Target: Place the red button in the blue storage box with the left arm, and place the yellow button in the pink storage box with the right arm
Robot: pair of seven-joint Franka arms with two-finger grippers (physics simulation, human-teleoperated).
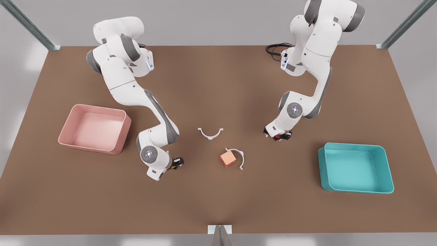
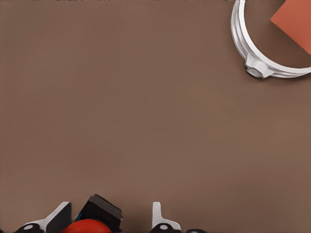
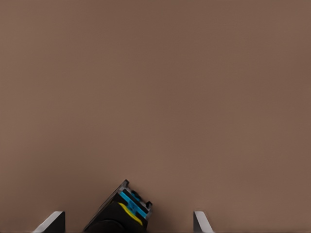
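Observation:
The red button (image 1: pixel 277 137) sits on the table at the front view's right of centre, and my left gripper (image 1: pixel 280 136) is lowered over it. In the left wrist view the red button (image 2: pixel 90 225) lies between the fingers (image 2: pixel 156 216), with a gap on one side; the gripper (image 2: pixel 109 221) is open. The yellow button (image 1: pixel 174 165) lies left of centre under my right gripper (image 1: pixel 177 163). In the right wrist view the yellow button (image 3: pixel 127 208) lies tilted between widely open fingers (image 3: pixel 54 221). The blue storage box (image 1: pixel 355 146) stands at the right, the pink storage box (image 1: pixel 95 107) at the left.
An orange-salmon cube (image 1: pixel 228 159) sits mid-table against a white half ring (image 1: pixel 240 158), also seen from the left wrist as cube (image 2: pixel 294 22) and ring (image 2: pixel 252 53). A second white half ring (image 1: pixel 210 134) lies just behind. A black cable (image 1: pixel 275 49) coils at the back.

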